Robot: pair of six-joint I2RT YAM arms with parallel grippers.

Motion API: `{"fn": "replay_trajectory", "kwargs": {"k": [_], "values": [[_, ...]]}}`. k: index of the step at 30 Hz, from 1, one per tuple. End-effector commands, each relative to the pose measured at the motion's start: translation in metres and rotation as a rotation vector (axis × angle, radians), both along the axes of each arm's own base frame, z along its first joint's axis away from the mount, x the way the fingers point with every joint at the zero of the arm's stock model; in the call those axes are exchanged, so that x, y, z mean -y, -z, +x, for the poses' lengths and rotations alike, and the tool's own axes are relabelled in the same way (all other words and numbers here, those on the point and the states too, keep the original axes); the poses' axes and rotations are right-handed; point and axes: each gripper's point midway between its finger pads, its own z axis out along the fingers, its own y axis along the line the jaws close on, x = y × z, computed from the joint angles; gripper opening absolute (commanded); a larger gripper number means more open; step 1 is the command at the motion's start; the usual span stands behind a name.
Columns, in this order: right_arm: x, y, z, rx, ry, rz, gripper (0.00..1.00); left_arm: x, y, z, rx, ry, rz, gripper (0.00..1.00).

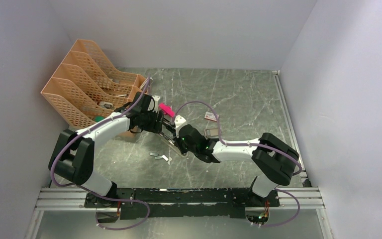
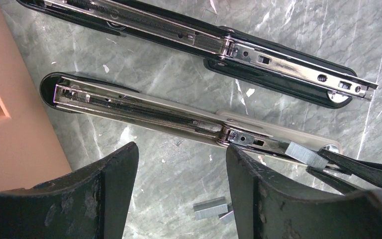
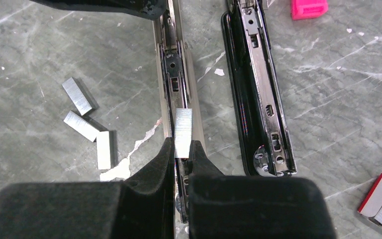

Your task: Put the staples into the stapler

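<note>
R end effector [image 3: 181,149] pinches a staple strip [image 3: 183,127] by its near end. The strip lies along the open rail of the stapler [image 3: 172,64], which sits flat on the worktop [image 3: 40,50] beside a second black rail piece [image 3: 258,89]. L end effector [image 2: 179,189] is spread and grips nothing; prob. hovering at the stapler's far end, view unclear. Risks: if the strip is off-axis it could ride the rail wall & tip out on release, and an unpinned stapler could slide under the push. Loose strips [image 3: 79,94] lie nearby.
</note>
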Motion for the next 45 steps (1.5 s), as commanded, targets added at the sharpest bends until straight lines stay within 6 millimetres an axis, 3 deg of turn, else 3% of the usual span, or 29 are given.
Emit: {"fn": "replay_trajectory", "kwargs": {"k": [1, 6, 24, 45], "values": [[-0.008, -0.027, 0.003, 0.064, -0.016, 0.07, 0.0, 0.0, 0.002, 0.001, 0.014, 0.008, 0.015, 0.7], [-0.007, -0.028, 0.003, 0.069, -0.017, 0.077, 0.0, 0.0, 0.002, 0.001, 0.013, 0.01, 0.015, 0.7], [-0.007, -0.003, 0.0, 0.005, -0.015, 0.009, 0.0, 0.001, 0.002, 0.001, 0.014, 0.013, 0.014, 0.7], [-0.007, -0.005, 0.001, 0.002, -0.009, 0.012, 0.0, 0.001, 0.003, -0.001, 0.016, 0.021, 0.023, 0.7]]}}
